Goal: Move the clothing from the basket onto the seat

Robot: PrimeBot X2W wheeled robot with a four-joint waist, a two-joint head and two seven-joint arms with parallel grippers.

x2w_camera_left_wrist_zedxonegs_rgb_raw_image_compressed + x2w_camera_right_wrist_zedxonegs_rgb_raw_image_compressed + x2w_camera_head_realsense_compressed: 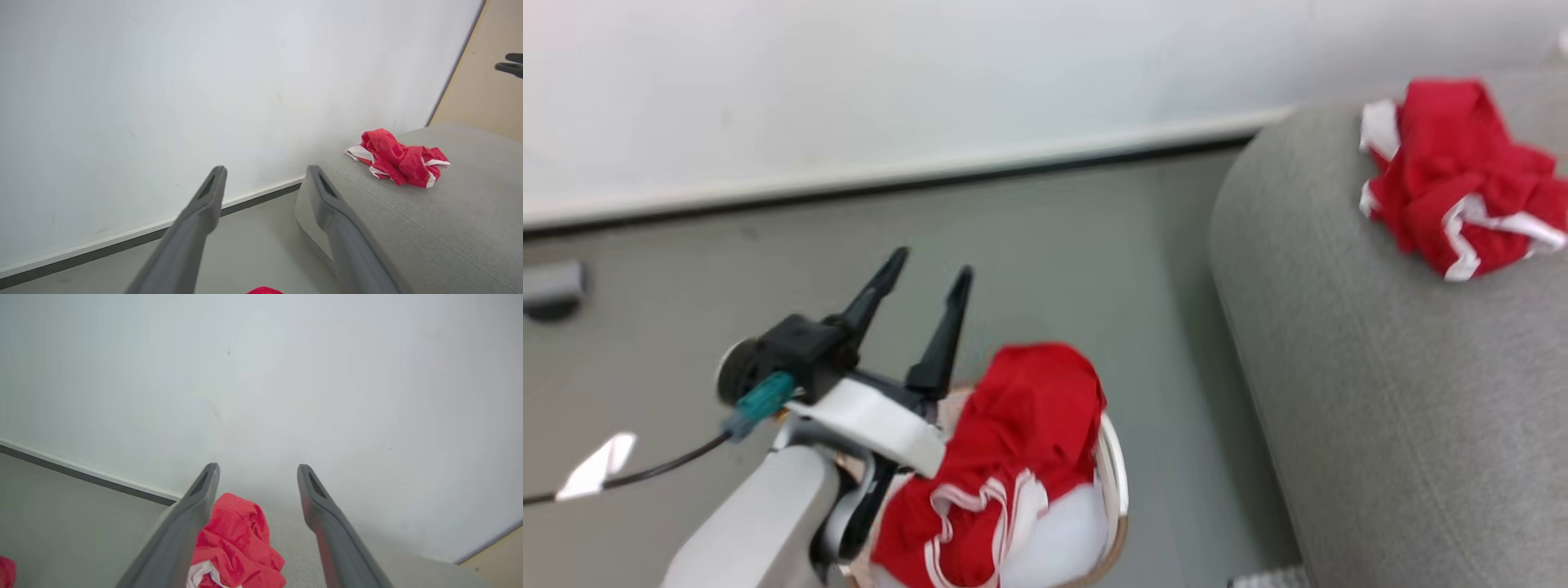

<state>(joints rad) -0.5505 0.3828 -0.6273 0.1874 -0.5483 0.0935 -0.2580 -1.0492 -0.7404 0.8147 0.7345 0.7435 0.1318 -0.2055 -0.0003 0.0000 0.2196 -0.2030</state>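
Left jaws apart, arm hides basket rim; clothing cut off btm.

Left end effector and right end effector, fingers well apart.

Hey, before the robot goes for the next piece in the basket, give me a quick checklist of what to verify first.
1. Left gripper open and empty: ok.
2. Right gripper open and empty: ok.
3. Left gripper aimed at the red garment in the basket: not ok, its fingers point toward the wall.
4. Other garment lying fully on the seat: ok.
5. Basket emptied: not ok, the red garment is heaped on top.
6. More clothing under that garment: cannot tell.
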